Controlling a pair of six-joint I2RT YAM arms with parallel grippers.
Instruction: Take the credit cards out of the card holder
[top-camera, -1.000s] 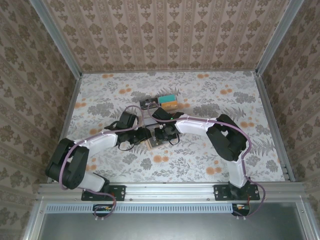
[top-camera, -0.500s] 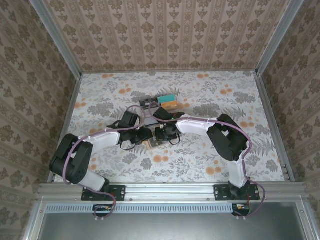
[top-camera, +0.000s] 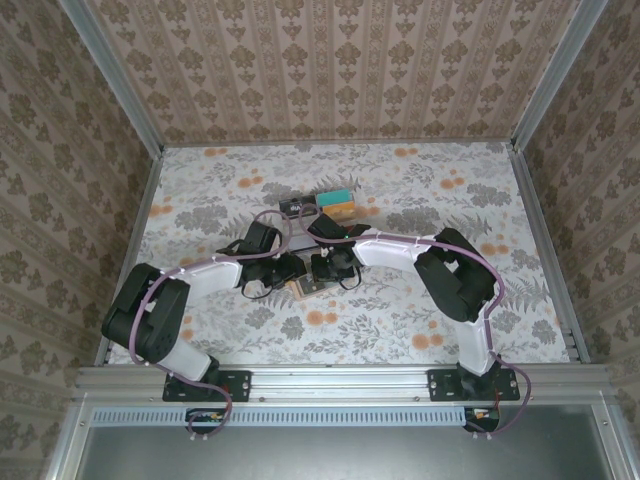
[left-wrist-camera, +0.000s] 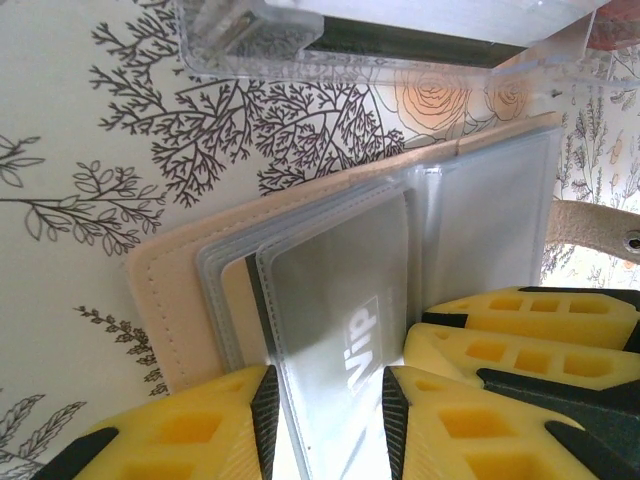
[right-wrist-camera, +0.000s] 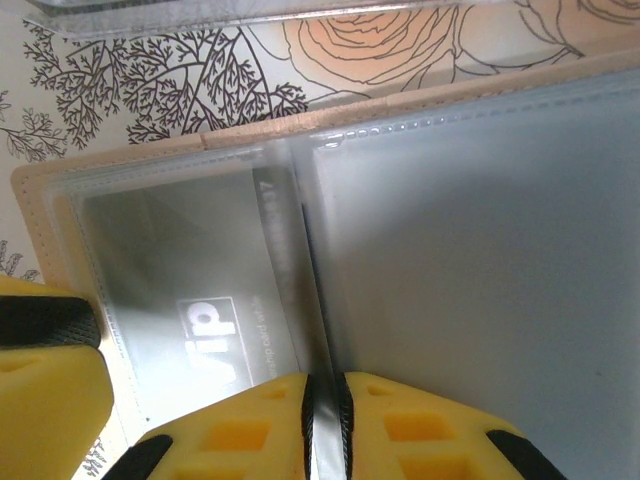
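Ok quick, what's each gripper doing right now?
Left gripper: apart around the grey card; grip cannot be told.
Right gripper: closed on a clear sleeve of the card holder.

In the top view the card holder (top-camera: 308, 288) lies on the table (top-camera: 430, 190) just below centre frame, the left gripper (top-camera: 294, 274) at its left, the right gripper (top-camera: 326, 271) at its right, and above them the tray (top-camera: 312, 206) with credit cards (top-camera: 337, 198) in it.
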